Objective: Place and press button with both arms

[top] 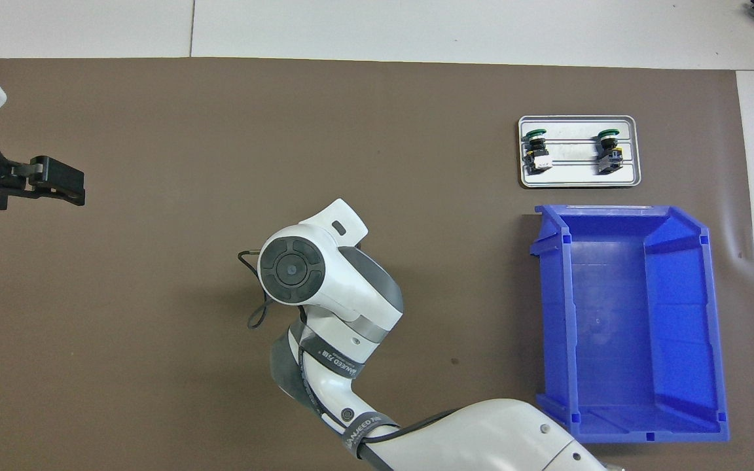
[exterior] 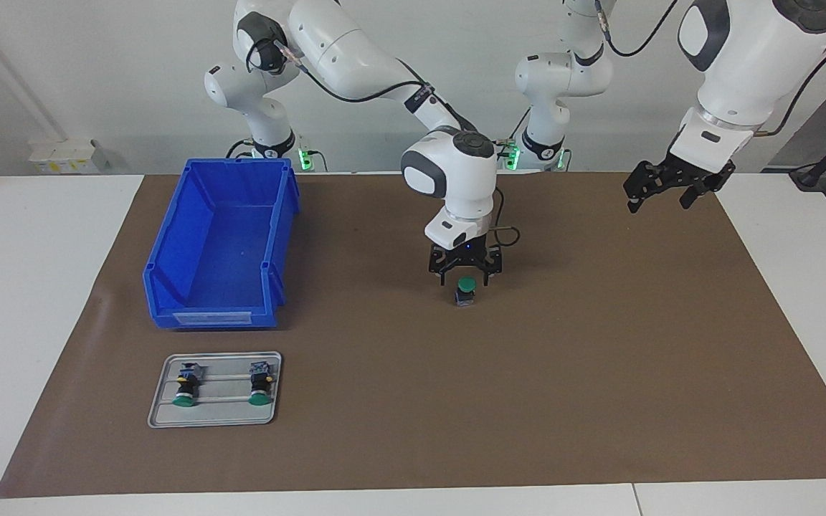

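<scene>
The button (exterior: 465, 292) stands upright on the brown mat (exterior: 599, 344) near the middle of the table, green cap up. My right gripper (exterior: 464, 281) points straight down just over it, fingers spread open to either side of the cap, not closed on it. In the overhead view the right arm's wrist (top: 298, 268) hides the button. My left gripper (exterior: 660, 197) hangs open and empty in the air over the left arm's end of the mat, well apart from the button; it also shows in the overhead view (top: 59, 182).
A blue bin (exterior: 223, 244) (top: 626, 320) stands empty toward the right arm's end. A grey tray (exterior: 162, 408) (top: 578, 180) lies just farther from the robots than the bin, with two identical green-capped buttons lying on it.
</scene>
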Controlling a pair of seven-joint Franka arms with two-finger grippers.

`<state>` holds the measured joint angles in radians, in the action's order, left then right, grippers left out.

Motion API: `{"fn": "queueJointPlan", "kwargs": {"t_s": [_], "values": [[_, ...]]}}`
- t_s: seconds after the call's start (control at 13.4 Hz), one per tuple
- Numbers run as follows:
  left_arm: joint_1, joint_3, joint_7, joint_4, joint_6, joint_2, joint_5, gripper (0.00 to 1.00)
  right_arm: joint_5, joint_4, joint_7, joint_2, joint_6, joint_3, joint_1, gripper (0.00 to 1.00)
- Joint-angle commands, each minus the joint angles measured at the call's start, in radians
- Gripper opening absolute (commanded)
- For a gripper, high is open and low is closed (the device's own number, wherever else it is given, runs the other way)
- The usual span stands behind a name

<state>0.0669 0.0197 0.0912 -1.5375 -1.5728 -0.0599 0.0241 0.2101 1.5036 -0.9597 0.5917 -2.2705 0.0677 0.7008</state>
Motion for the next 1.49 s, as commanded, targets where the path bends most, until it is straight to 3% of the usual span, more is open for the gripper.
{"fn": "queueJointPlan", "kwargs": {"t_s": [0.0,0.6,0.67,0.75,0.82,1.19,1.42], "values": [[-0.018,0.006,-0.011,-0.092,-0.065,0.065,0.016,1.0,0.04,-0.016,-0.024,0.01,-0.039,-0.002,-0.011,1.0],[-0.032,0.006,-0.044,-0.026,-0.052,0.066,0.016,1.0,0.057,0.012,-0.016,0.01,-0.05,-0.002,-0.009,0.62],[-0.029,0.006,-0.065,-0.036,-0.058,0.068,0.016,1.0,0.057,0.014,-0.013,0.01,-0.049,-0.002,-0.009,0.45],[-0.029,0.006,-0.086,-0.047,-0.059,0.069,0.016,1.0,0.057,0.014,-0.008,0.01,-0.049,-0.002,-0.011,0.14],[-0.029,0.006,-0.094,-0.047,-0.061,0.072,0.016,1.0,0.057,0.012,-0.007,0.01,-0.044,-0.002,-0.011,0.0],[-0.033,0.006,-0.088,-0.056,-0.05,0.075,0.016,1.0,0.041,-0.014,-0.007,-0.016,0.003,-0.002,-0.035,0.0],[-0.033,0.006,-0.088,-0.058,-0.05,0.075,0.014,1.0,0.023,-0.002,0.047,-0.16,0.153,-0.002,-0.121,0.0]]}}
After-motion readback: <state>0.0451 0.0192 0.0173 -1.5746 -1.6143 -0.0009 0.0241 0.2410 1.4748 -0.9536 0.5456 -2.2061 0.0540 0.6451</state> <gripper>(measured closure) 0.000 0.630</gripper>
